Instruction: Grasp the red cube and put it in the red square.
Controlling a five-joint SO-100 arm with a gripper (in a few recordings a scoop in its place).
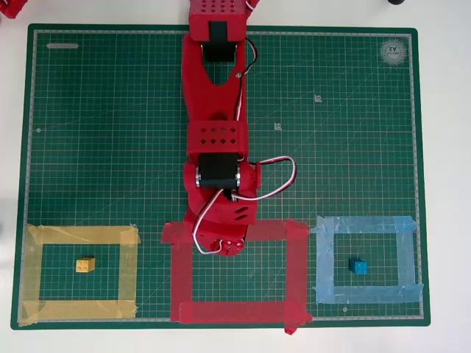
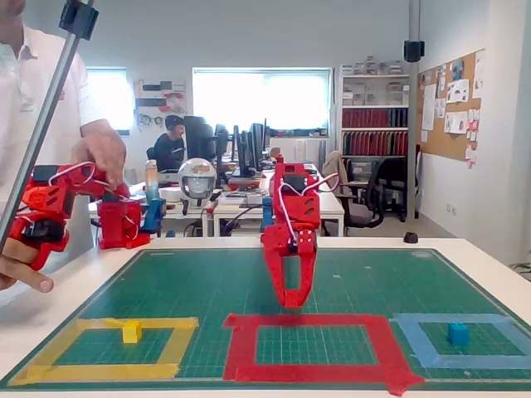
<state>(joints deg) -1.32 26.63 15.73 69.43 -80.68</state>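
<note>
**Over the far strip of the red square [image 1: 228,312]: jaws low, cube unconfirmed**

At the red square's far edge, the red arm [image 1: 213,110] reaches out along the green mat [image 1: 110,132], wrist bent down. In the fixed view the jaws point down at a slant, tips hanging just above the square's [image 2: 315,369] far tape strip and not touching it.

- Jaws: the tips stand a little apart, with mat showing through higher up. Red on red; they are most likely clamped on something small.
- Red cube: not separable from the red tips and tape. Judgement: if carried, it sits at the tips, above the square's far strip and short of the bare interior.
- Left of the red square in the overhead view, the yellow cube [image 1: 85,265] lies inside the yellow tape outline [image 1: 77,309]. Right of it, the blue cube [image 1: 358,266] lies inside the light-blue outline [image 1: 364,294]. Each colour matches its frame, so red looks like the one left to finish.
- Low, tilted posture suits a short, controlled drop.
- Next, likely: reach further in, past the strip, then release.
</note>
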